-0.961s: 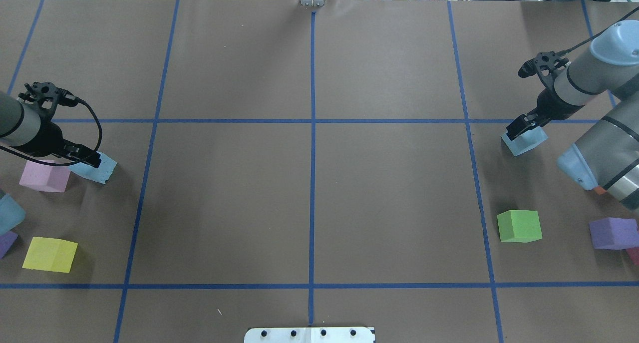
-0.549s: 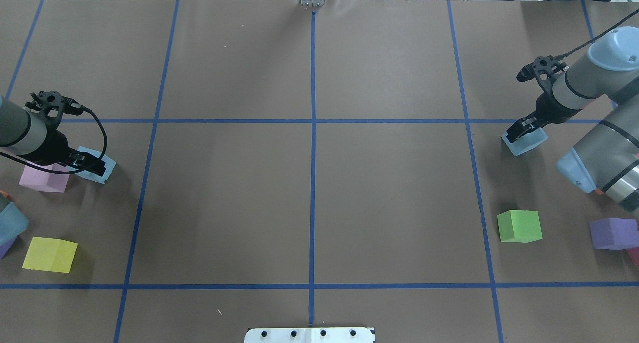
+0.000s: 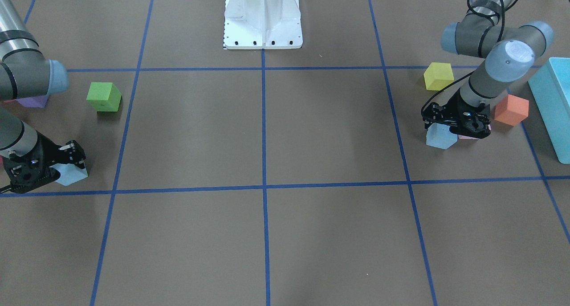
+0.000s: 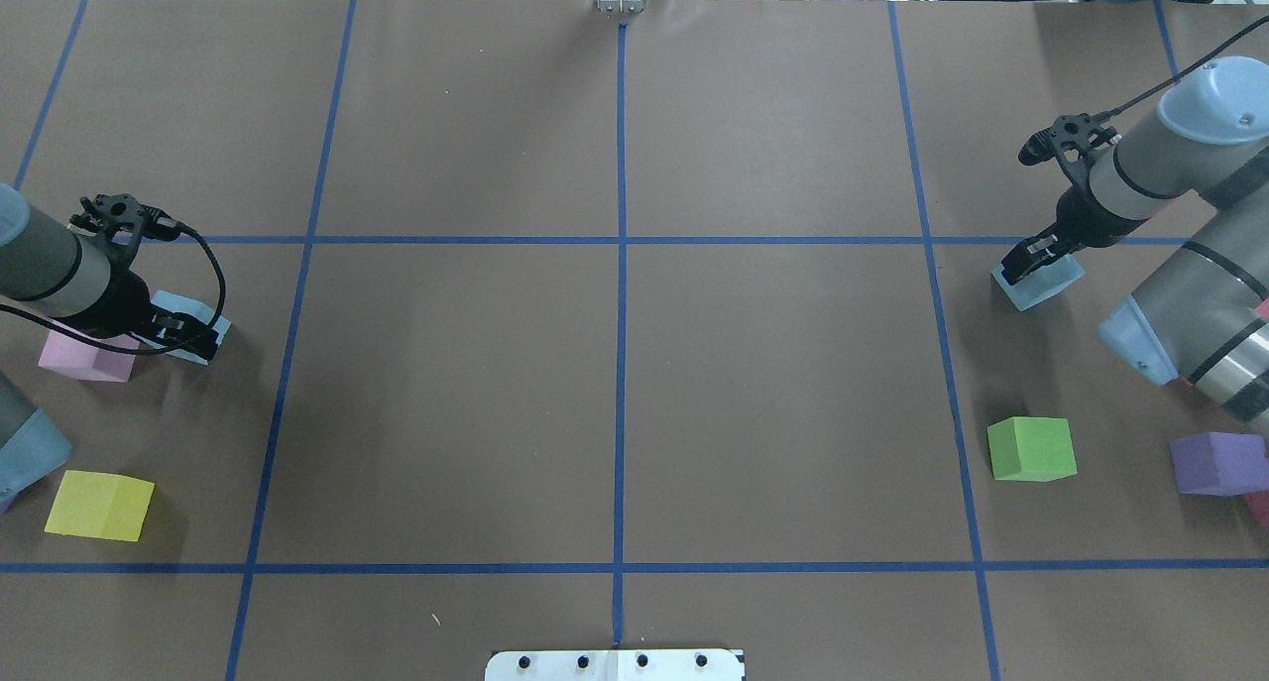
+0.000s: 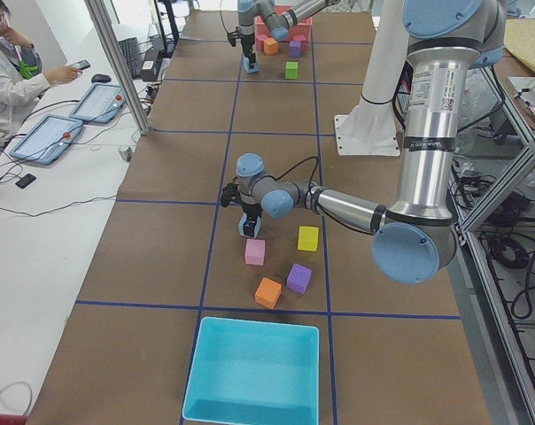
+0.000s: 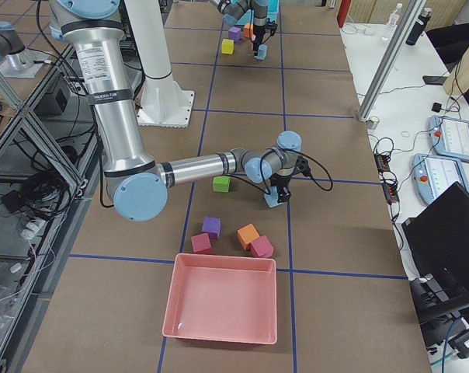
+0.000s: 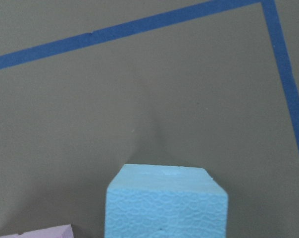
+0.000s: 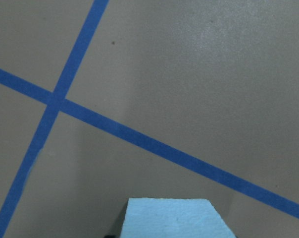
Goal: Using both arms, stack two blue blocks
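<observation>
1. Two blue blocks sit on the desk (image 4: 615,384), well apart, one near each end. Neither rests on the other.
2. Left block (image 3: 441,138) lies right under the left pincer (image 4: 193,334). From overhead the black pincer body and its cable cover much of the block's top.
3. One pink block (image 4: 87,356) stands just beside the left block, partly hidden under the left arm. Whether the two touch is hard to make out.
4. Left wrist view: the left block fills the bottom centre and is cut off by the lower edge, with a pink corner at bottom left. The fingers lie outside that frame, so I cannot tell whether this pincer is spread or clamped on the block.
5. Right block (image 4: 1043,284) sits under the right pincer (image 4: 1026,260), just below a tape line. The pincer's dark tip overlaps the block's upper left edge, and the rest stays visible.
6. Right wrist view: only the right block's top shows at the bottom edge, past a tape crossing. Again I cannot tell whether the pincer is spread or clamped.
7. Other blocks lie near the arms: yellow (image 4: 99,506), green (image 4: 1031,449) and orange (image 3: 511,110). A purple one (image 4: 1217,463) is nearly cut by the frame edge.
8. One turquoise bin (image 3: 552,105) is cropped at the front view's right edge.
</observation>
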Robot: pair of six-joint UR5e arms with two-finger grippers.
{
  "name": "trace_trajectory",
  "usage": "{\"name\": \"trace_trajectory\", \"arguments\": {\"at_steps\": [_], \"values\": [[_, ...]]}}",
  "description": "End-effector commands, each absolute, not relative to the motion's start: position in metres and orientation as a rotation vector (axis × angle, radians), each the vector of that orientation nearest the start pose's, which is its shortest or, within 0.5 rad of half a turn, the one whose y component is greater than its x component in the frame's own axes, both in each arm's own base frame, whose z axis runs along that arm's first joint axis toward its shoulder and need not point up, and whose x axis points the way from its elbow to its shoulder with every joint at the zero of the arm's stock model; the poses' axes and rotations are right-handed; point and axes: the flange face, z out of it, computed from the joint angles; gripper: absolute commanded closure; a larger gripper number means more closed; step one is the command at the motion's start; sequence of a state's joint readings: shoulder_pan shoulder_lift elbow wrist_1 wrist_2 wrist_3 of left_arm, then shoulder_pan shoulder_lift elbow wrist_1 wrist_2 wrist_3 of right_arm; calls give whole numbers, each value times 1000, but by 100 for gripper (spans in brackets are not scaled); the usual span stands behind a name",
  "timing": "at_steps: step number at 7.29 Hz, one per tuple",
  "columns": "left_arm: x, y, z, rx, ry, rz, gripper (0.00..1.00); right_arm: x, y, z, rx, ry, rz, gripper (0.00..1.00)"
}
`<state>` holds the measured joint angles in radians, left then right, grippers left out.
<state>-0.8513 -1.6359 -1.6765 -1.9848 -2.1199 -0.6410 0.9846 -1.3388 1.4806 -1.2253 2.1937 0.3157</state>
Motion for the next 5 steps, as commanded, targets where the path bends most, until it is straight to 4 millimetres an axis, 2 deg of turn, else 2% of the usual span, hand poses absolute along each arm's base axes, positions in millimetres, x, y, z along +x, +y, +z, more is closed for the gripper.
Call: {"name": "trace_trajectory", "arguments": {"at_steps": [1,2,4,5], "values": [[300,-464,536,104,773,233,33,-285,-552,539,167,-762,-424,41],[300,-464,537,103,772,232,35,-286,-553,539,180,-740,-424,43],[301,-466,522,115,795,240,36,-292,-559,517,206,-756,-428,44],[302,-466,516,122,802,243,37,-292,-559,515,207,-760,-430,47]]}}
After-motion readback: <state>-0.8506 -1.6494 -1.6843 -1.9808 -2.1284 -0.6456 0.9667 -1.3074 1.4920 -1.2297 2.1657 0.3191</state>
